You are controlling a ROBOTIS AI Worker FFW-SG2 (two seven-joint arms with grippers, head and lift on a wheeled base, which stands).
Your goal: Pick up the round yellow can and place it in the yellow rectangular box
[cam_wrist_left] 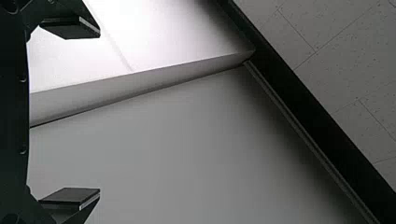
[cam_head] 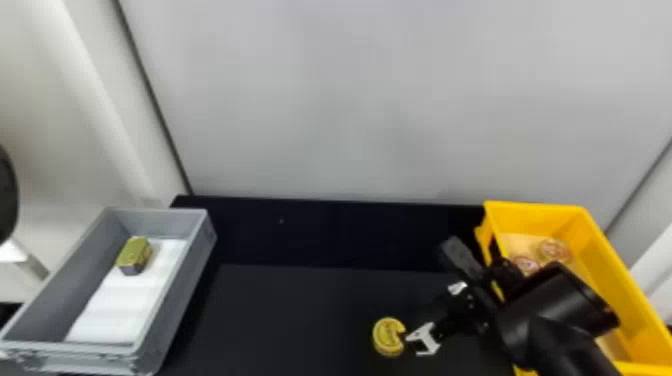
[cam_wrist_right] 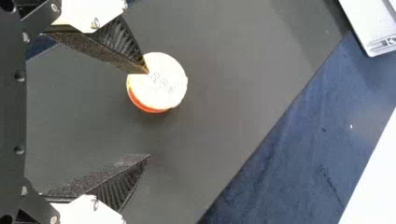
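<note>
"Right wrist view first: where is the round yellow can (cam_wrist_right: 163, 84) from the right gripper (cam_wrist_right: 149, 114)?"

"Off to one side. The gripper is spread wide with nothing pinched, and the can lies at one fingertip, that tip overlapping its edge; the other finger stands well apart from it. I can't tell whether they touch."

"And its long axis?"

"None to line up with (it's round, face up), so I'd say only the sideways offset matters. The hand should shift toward the overlapping finger until the can sits between both; closing now could nudge it away."

"Head view?"

"The can is just beyond the fingers, on the hand's left, by the finger nearer the robot. The yellow rectangular box (cam_head: 612, 260) is on the hand's opposite side, back past the wrist."

"Left wrist view?"

"The left gripper (cam_wrist_left: 99, 112) is spread too, empty, pointing up toward pale panels (cam_wrist_left: 187, 149). The right is clearly nearer."
</note>
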